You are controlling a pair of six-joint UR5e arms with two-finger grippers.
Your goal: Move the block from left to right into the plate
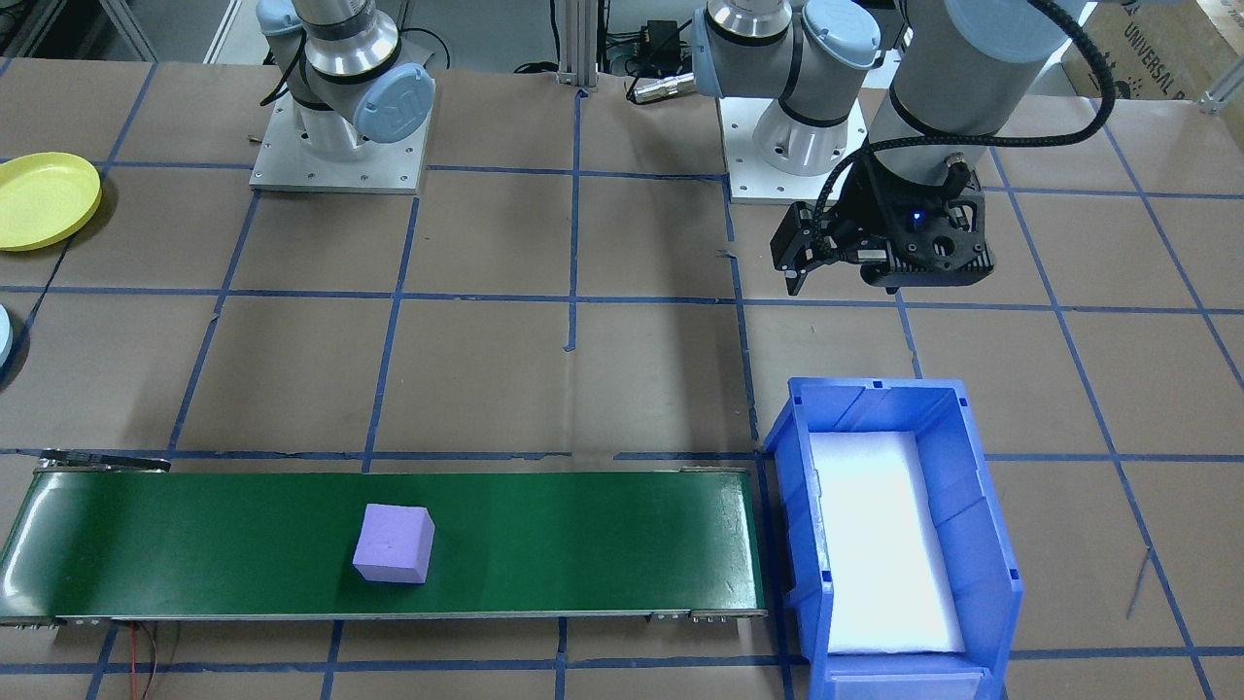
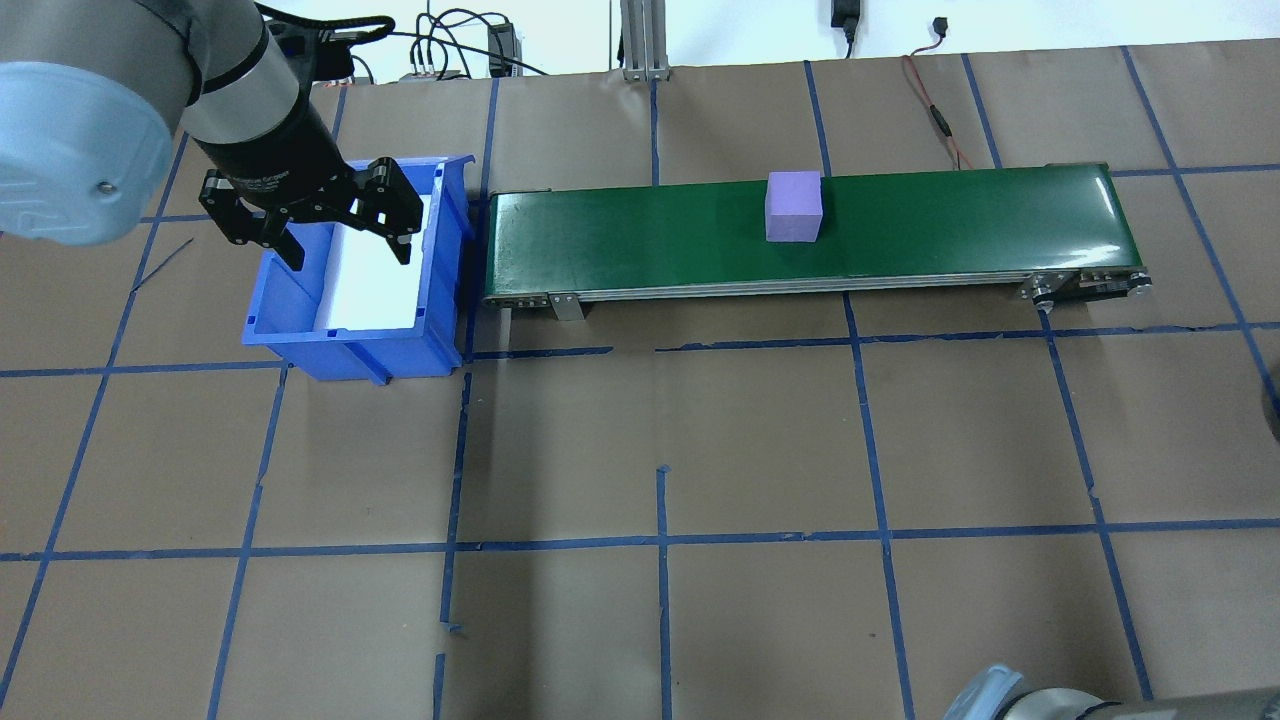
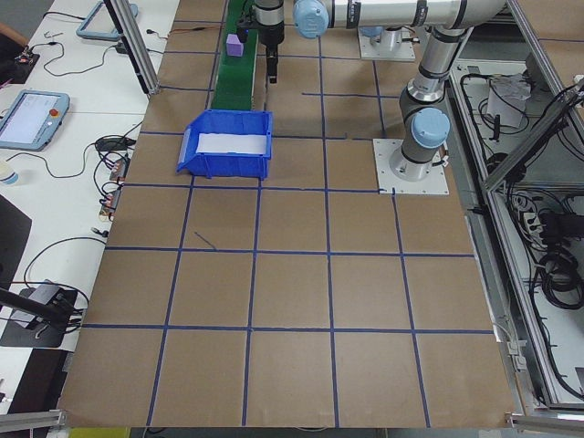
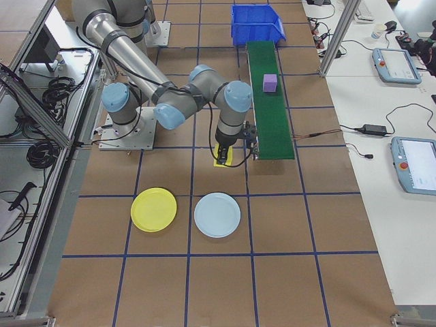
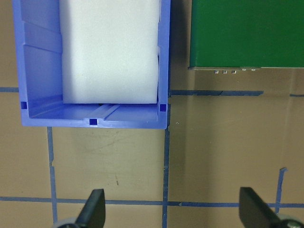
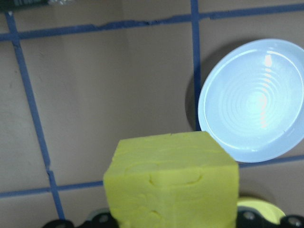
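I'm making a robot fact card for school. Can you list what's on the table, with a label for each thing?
left pincer: open, empty, above the blue bin
right pincer: holding a yellow block beside the belt's end
purple block: sitting on the green conveyor belt
bin contents: white foam pad
yellow plate: nothing in it
light blue plate: right beside the yellow one

Two silver-grey tubular arms with pale blue round joint caps — black end effector, black corrugated cable.
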